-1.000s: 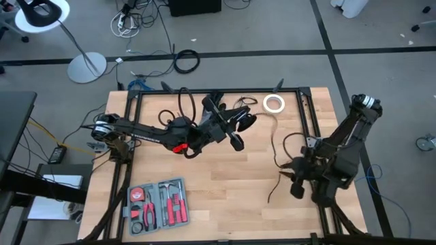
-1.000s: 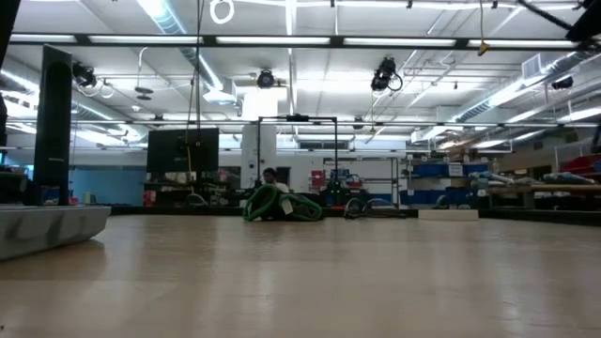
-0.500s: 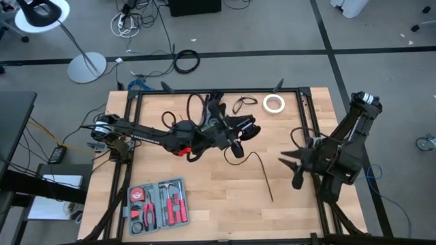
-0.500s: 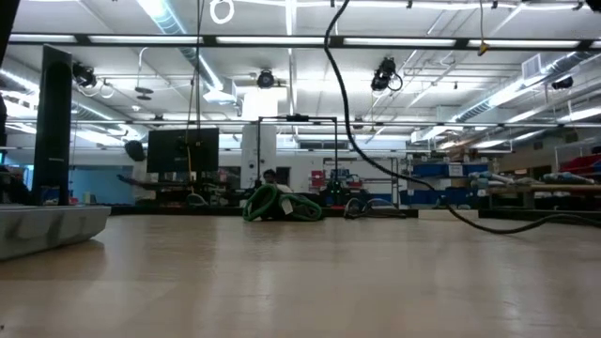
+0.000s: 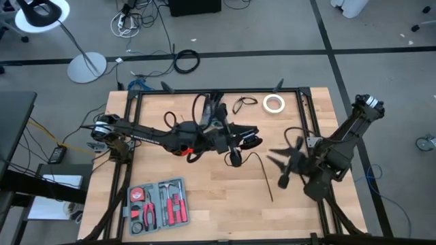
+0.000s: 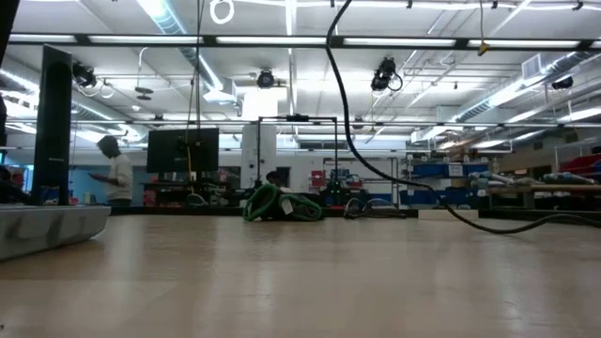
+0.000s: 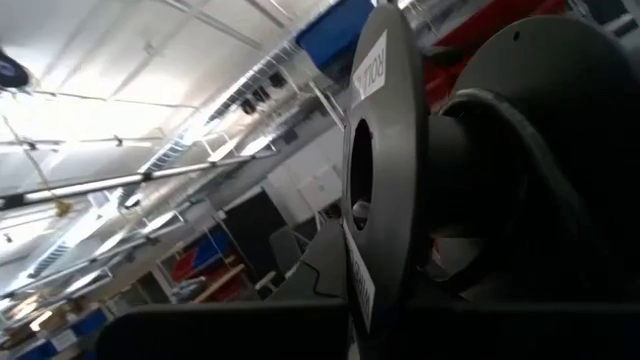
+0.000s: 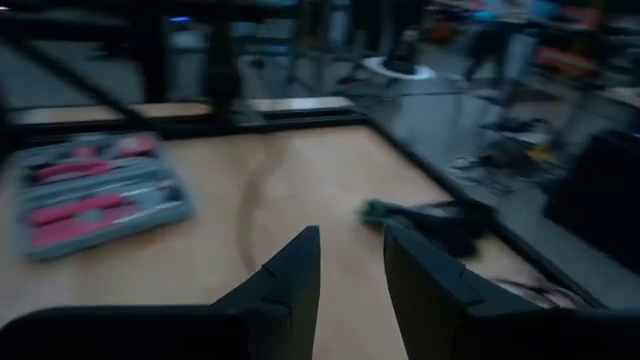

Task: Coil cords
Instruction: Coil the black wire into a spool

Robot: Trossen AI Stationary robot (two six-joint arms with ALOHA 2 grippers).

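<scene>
Black cord (image 5: 262, 175) trails across the counter (image 5: 225, 197), frame centre, up into the left tool (image 5: 235, 153).
Left tool is closed, mid-frame; whether it pinches the cord, I cannot tell. Right tool (image 5: 285, 167) hangs centre-right, fingers (image 8: 290, 275) apart, holding nothing. Tool case (image 5: 158, 204) lower left.

The table (image 5: 225, 197) is pale wood, planked and matt, with a faint sheen in the low view. Its frame (image 5: 305, 116) at the right edge is black metal. The cords (image 5: 262, 173) at frame centre look like thin black rubbery plastic, matt. The tape roll (image 5: 274, 103), upper right of the table, is white and smooth. The tool case (image 5: 158, 205), lower left, is grey plastic holding red-handled tools. In the left wrist view a spool (image 7: 372, 190) shows dull grey plastic with a paper label.
</scene>
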